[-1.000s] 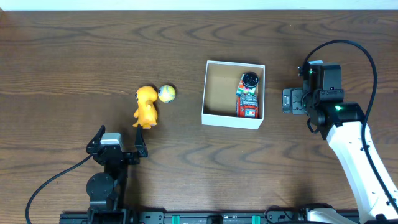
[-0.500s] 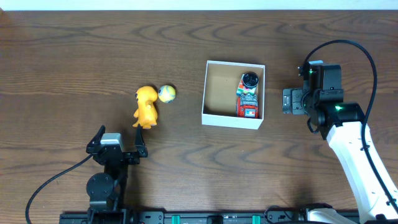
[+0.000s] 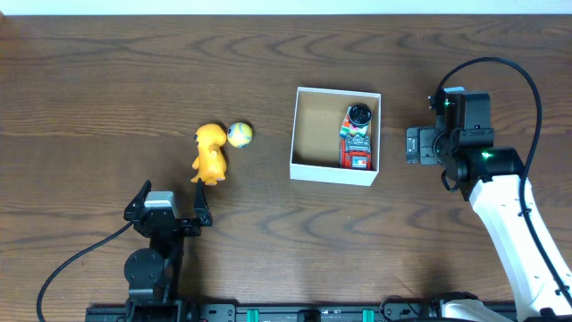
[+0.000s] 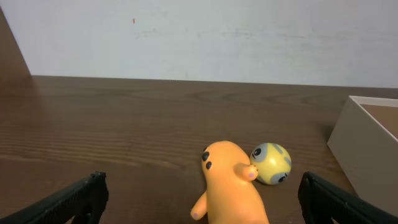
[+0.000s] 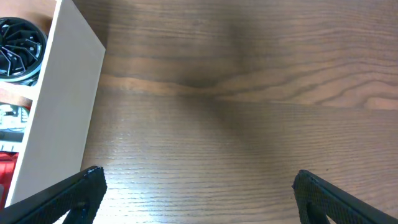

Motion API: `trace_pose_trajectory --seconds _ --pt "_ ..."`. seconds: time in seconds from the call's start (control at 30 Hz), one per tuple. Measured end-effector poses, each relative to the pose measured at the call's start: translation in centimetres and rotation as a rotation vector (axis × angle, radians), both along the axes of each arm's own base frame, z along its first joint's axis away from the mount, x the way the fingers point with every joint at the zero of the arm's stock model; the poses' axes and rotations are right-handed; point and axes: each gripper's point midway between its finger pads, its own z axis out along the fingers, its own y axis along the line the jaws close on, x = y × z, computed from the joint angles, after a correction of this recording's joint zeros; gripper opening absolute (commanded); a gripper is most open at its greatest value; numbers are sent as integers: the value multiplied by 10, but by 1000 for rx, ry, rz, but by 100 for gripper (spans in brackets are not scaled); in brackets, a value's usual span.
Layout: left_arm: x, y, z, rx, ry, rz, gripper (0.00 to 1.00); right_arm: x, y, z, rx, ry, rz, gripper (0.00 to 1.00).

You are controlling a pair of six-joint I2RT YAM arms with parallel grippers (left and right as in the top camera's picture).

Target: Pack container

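Two grippers stand with jaws spread wide and nothing between them: the left gripper [image 3: 170,206] at the lower left of the overhead frame, the right gripper [image 3: 414,145] at the right, near the container [image 3: 315,134]. That white box sits just right of centre on the wooden table [image 3: 107,80], a red toy [image 3: 357,148] along its right wall. An orange figure [image 3: 211,154] and a small ball [image 3: 239,134] lie close together left of it.

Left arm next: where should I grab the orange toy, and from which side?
Grip the orange toy across its mid-body, below the head, coming straight down with the left gripper. It lies flat, lengthwise away from the arm, so the jaws should span its narrow width. Avoid the head end: the yellow ball sits right beside it.
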Motion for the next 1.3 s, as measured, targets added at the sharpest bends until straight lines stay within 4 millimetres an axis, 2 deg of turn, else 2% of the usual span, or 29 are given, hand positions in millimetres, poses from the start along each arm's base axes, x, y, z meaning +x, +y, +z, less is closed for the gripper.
trace_pose_trajectory --seconds 0.73,0.87,1.07,1.13,1.2,1.3 --pt "0 -4 -1 -33 6 -20 98 0 0 0 0 0 0 99" --pt "0 -12 -12 -145 75 -53 98 0 0 0 0 0 0 99" --pt "-9 -19 -46 -250 332 -50 98 0 0 0 0 1 0 99" --pt "-12 -20 -39 -252 393 -49 98 -1 0 -1 0 2 0 99" --pt "-12 -20 -16 -238 423 -48 98 -1 0 -1 -1 3 0 99" --pt "-9 -17 37 -192 427 -42 98 -1 0 -2 -1 4 0 99"
